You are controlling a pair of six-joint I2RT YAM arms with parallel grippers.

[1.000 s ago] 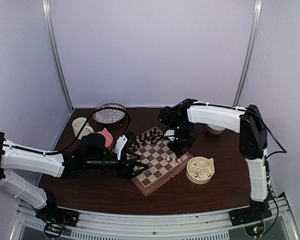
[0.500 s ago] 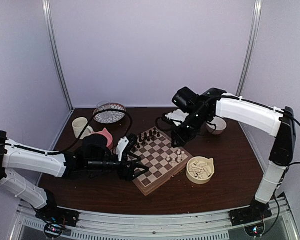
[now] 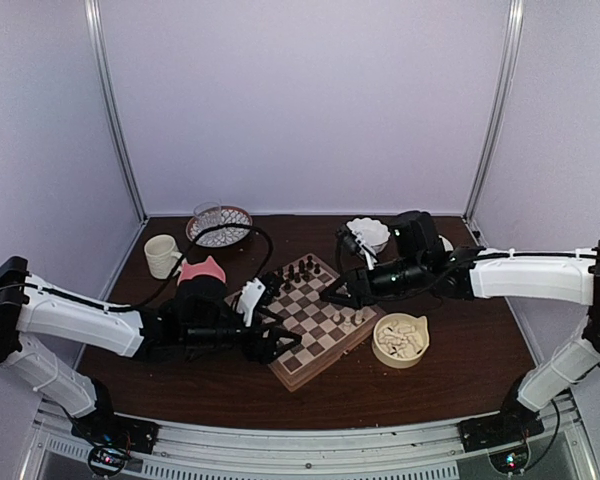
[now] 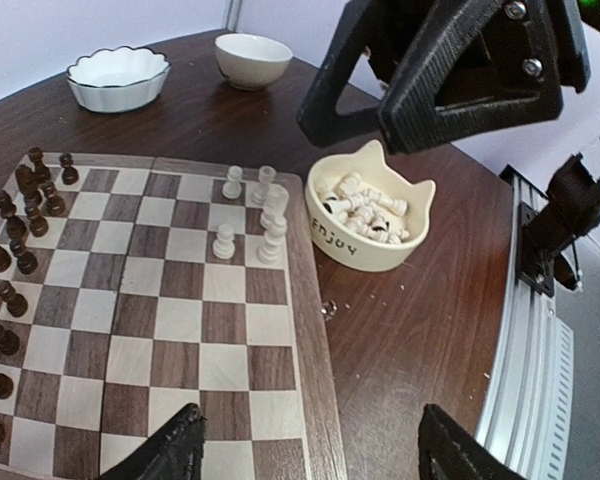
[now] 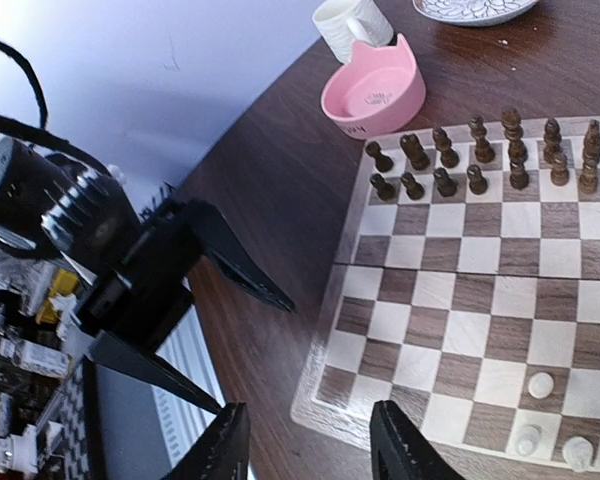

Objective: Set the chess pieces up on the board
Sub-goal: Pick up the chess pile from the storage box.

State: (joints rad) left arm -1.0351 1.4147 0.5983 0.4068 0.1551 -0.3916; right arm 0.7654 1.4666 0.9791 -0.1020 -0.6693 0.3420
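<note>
Over the near-left side of the board [image 3: 325, 350]: left gripper [image 4: 310, 455], jaws wide apart, holding nothing. On the board's right edge only a handful of chess pieces [image 4: 224, 242] standing, many more heaped in the cat-shaped bowl [image 3: 401, 340] just right of it; mostly undone, by the look. Above the board's far-right part: right gripper [image 5: 305, 445], partly open, empty, perhaps in the way of a reach from the left. Along its far-left edge, dark pieces [image 3: 295, 272] in two rows. Beyond the board's left side, pink bowl [image 3: 202, 272] and mug [image 3: 162, 255].

Board [image 4: 180, 300]: wood, smooth, satin. Pieces [image 4: 273, 230]: pale wood, matt. Table [image 4: 420, 310]: dk wood, low sheen. Cat bowl [image 4: 360, 247]: ceramic, glossy. Pink bowl [image 5: 375, 95]: glossy. Fingers [image 4: 460, 460]: blk plastic, matt. Rail [image 4: 525, 360]: metal, brushed
</note>
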